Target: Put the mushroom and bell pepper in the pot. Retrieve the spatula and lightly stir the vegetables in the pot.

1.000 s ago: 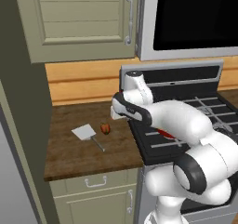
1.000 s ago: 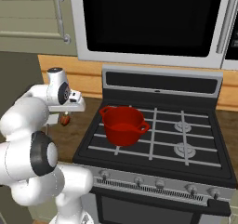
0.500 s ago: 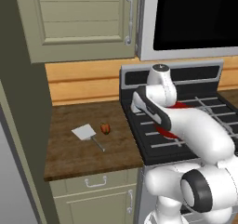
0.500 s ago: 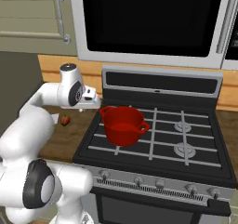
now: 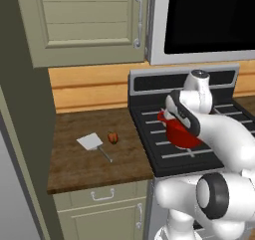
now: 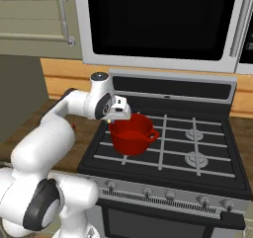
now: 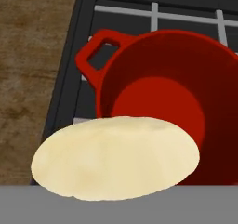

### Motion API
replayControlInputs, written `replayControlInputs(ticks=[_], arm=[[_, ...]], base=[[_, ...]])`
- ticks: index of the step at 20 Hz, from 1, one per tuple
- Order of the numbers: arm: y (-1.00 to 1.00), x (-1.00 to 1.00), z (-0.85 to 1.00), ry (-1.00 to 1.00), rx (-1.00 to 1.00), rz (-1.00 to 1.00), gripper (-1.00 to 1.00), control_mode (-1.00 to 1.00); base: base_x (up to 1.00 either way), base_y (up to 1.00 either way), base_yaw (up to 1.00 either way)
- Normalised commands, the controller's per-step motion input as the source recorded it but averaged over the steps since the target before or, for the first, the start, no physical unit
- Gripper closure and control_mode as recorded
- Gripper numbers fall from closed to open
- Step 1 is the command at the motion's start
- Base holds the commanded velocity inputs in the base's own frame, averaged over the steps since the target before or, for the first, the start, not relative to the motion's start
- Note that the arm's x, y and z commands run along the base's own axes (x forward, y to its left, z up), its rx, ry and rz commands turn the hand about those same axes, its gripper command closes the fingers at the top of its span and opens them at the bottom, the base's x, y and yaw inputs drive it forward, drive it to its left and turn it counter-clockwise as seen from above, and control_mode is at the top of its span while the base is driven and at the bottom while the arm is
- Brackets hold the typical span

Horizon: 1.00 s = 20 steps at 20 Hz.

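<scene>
The pale cream mushroom (image 7: 116, 158) looms large at the bottom of the hand view, held in my gripper (image 6: 120, 112), and it hides the fingertips. Below it the glossy red pot (image 7: 186, 79) stands open and empty on the stove's front left burner, one loop handle toward the counter. My gripper hangs just over the left rim of the pot (image 6: 131, 133). The small dark red bell pepper (image 5: 113, 137) lies on the wooden counter, just right of the white blade of the spatula (image 5: 92, 142), whose thin handle points toward the counter's front.
The black stove (image 6: 168, 143) has grates and further burners to the right of the pot. A microwave (image 6: 163, 24) hangs above it. Cabinet doors (image 5: 84, 25) are over the counter (image 5: 74, 164), and a dark tall panel bounds the counter's left.
The arm has swung right from above the counter by the pepper to over the pot's left rim, carrying the mushroom. Pepper, spatula and pot have stayed put.
</scene>
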Motion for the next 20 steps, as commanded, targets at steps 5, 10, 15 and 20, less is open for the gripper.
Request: replayControlInputs(ticks=[5,10,15,20], arm=[[-0.54,0.40,-0.30,0.00,0.00,0.00,1.00,-1.00],[-0.44,0.21,-0.37,0.00,0.00,0.00,1.00,-1.00],[-0.31,0.16,-0.42,0.00,0.00,0.00,1.00,-1.00],[-0.03,0.07,-0.28,0.00,0.00,0.00,1.00,-1.00]], base=[[0.00,0.00,0.00],[0.00,0.00,0.00],[0.00,0.00,0.00],[0.00,0.00,0.00]])
